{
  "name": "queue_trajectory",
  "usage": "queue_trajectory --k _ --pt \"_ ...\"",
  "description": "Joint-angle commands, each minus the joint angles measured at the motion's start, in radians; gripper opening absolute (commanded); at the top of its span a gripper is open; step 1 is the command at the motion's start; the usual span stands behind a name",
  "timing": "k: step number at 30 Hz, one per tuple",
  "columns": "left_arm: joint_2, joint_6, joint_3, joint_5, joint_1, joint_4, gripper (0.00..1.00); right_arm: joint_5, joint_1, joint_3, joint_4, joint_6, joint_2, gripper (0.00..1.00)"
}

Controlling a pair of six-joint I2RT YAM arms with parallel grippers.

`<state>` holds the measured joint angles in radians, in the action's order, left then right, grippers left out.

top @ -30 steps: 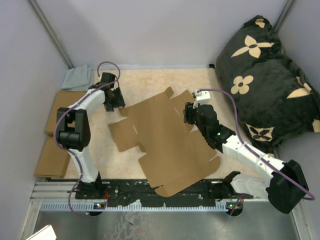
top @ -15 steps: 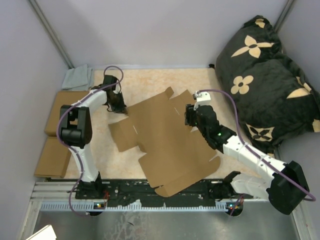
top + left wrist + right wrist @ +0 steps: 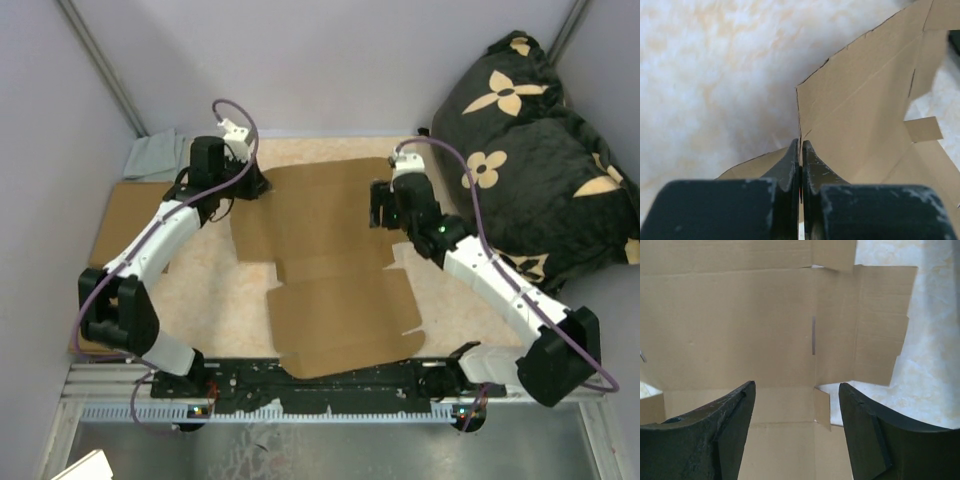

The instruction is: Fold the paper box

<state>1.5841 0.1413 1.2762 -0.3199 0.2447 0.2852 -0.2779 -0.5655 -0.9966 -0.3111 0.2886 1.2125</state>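
The paper box (image 3: 330, 270) is a flat brown cardboard blank with flaps and slits, unfolded over the middle of the table, its far left corner lifted. My left gripper (image 3: 262, 186) is at its far left corner. In the left wrist view the gripper (image 3: 801, 145) is shut, with a thin edge of the paper box (image 3: 865, 115) running in between the fingertips. My right gripper (image 3: 385, 215) hovers over the blank's far right side. In the right wrist view it (image 3: 796, 390) stands open above the paper box (image 3: 740, 330), near a slit and side flaps, with nothing between the fingers.
Two ready-made brown boxes (image 3: 112, 228) lie flat along the left edge, partly under the left arm. A grey cloth (image 3: 155, 155) sits in the far left corner. A black flower-patterned cushion (image 3: 530, 150) fills the far right. Walls close in at the back and left.
The left gripper closed on the blank's far left corner. The blank swung round and now sits squarer, with that corner held up off the table. The right gripper opened wider and shifted toward the far side.
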Motion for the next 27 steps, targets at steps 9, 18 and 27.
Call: queue_trajectory --k 9,18,27 --pt "-0.355 -0.452 -0.397 0.147 0.175 -0.627 0.0 -0.009 0.056 -0.368 -0.448 -0.099 0.011 0.69" --pt "-0.436 -0.495 -0.565 0.092 0.182 -0.843 0.0 -0.038 0.07 -0.356 -0.482 -0.164 0.01 0.68" --pt "-0.502 -0.55 -0.669 0.001 0.193 -0.97 0.0 0.045 0.119 -0.399 -0.412 -0.206 0.086 0.62"
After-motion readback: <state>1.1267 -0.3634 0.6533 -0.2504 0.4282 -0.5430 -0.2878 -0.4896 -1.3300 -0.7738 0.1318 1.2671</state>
